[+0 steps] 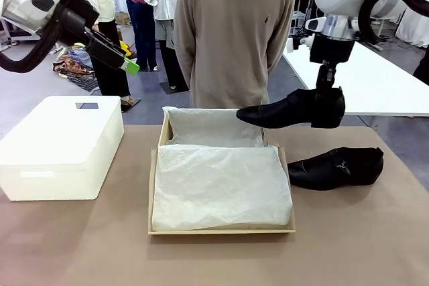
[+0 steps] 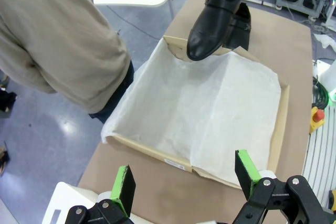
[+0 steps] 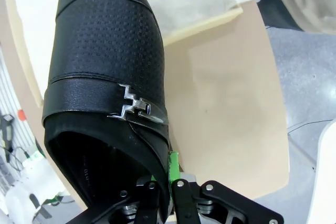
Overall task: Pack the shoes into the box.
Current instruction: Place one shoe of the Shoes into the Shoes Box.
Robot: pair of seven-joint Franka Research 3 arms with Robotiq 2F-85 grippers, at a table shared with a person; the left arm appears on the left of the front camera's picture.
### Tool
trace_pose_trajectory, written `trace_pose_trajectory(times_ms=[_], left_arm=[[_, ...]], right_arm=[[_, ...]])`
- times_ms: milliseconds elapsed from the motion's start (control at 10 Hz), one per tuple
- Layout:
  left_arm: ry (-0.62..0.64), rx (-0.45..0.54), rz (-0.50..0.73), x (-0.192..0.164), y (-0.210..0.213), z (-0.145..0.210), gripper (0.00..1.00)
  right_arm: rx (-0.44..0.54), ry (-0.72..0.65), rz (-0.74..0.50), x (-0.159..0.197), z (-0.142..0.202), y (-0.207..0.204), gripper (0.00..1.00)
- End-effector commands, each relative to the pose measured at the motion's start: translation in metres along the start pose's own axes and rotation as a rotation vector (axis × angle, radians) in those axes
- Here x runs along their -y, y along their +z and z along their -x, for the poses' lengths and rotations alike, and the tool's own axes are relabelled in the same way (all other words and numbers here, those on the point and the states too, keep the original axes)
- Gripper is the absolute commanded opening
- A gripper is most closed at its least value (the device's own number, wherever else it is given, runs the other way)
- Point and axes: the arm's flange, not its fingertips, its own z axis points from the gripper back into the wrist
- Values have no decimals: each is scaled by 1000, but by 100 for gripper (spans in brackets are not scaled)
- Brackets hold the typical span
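My right jaws clamp shoe point(image 1: 288, 110) at heel rim, toe over box point(image 1: 221, 232) far-right corner; left jaws spread wide.

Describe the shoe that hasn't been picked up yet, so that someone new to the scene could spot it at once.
Find the tissue-lined cardboard box mid-table. Beside its right wall lies a black buckled shoe, toe toward the box. Unlike its twin, held aloft by the right gripper, this one rests flat on the table.

Left claw point(image 2: 184, 169) raised, spread wide; right claw point(image 1: 326, 98) pinched, pointing down.
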Motion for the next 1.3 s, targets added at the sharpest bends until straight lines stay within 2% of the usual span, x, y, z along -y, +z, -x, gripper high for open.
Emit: trace_pose_trajectory(times_ms=[0, 700, 900, 1200], left_arm=[[-16, 17, 14, -1, -1, 4, 100], [-16, 17, 14, -1, -1, 4, 100], [-16, 17, 14, -1, -1, 4, 100], [-16, 17, 14, -1, -1, 4, 100]], right_arm=[[21, -49, -21, -11, -31, 13, 0], [-2, 9, 5, -25, -143, -25, 0], [-30, 42, -17, -18, -158, -43, 0], [-56, 112, 20, -8, -174, -58, 0]])
